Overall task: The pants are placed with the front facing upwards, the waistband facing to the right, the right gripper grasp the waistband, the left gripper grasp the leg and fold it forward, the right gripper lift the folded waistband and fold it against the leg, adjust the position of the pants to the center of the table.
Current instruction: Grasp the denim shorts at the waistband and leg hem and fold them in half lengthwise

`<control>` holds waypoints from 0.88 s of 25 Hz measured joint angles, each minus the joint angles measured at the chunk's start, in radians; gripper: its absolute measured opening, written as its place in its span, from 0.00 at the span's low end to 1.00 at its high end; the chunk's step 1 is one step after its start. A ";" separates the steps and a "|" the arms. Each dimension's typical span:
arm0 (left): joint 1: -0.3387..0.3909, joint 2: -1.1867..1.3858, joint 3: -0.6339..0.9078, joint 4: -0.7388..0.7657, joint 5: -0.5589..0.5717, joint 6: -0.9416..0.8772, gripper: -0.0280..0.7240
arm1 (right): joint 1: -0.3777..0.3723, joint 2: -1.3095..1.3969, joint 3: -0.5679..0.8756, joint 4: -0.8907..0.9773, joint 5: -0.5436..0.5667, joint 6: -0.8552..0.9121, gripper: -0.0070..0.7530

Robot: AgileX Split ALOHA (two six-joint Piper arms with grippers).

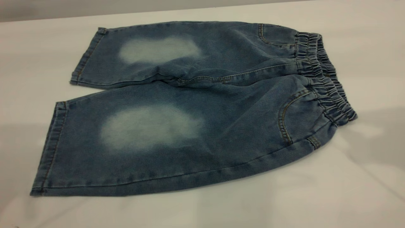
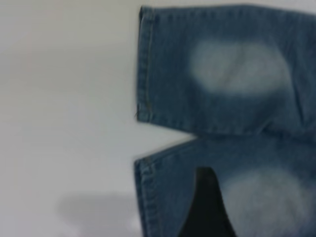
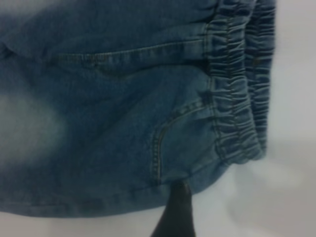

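Pants [image 1: 190, 107] spread flat, front up, across the middle of the table [image 1: 364, 196], leg openings toward the left edge, waistband [image 1: 322, 76] toward the right edge. Nothing else on the tabletop beside the denim; nothing lying over it in the exterior view.

Starting at the left: two hemmed leg ends with tan stitching, the far leg shorter-looking and set back, the near leg wider and reaching closer to the front edge. Small wedge of bare white surface between the two hems. Soft blue denim throughout, one pale faded oval on each leg. Toward the middle, a rumpled fold along the inseam where the legs meet. Further right, curved pocket seams in tan thread, then the gathered elastic band, puckered into many small vertical folds.

Left gripper [image 2: 206, 207] seen only in its wrist view as one dark tapering finger above the near leg, close behind the hem; cannot tell whether spread or closed; not touching. Right gripper [image 3: 175, 212] likewise only one dark finger at the near side seam, close to the waistband corner; spread or closed, cannot tell.

Smooth, pale open surface on every side, widest at the left and front edges.
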 joint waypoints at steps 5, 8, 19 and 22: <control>0.000 0.000 0.000 -0.031 -0.028 -0.001 0.66 | 0.000 0.081 0.004 0.099 -0.051 -0.097 0.78; 0.000 0.000 0.000 -0.031 -0.035 -0.001 0.66 | -0.001 0.116 0.026 0.137 -0.089 -0.130 0.78; 0.000 0.000 0.000 -0.028 -0.048 -0.001 0.66 | -0.034 0.268 0.089 0.257 -0.169 -0.258 0.75; 0.000 0.000 0.000 -0.028 -0.048 -0.001 0.66 | -0.051 0.309 0.089 0.348 -0.168 -0.355 0.70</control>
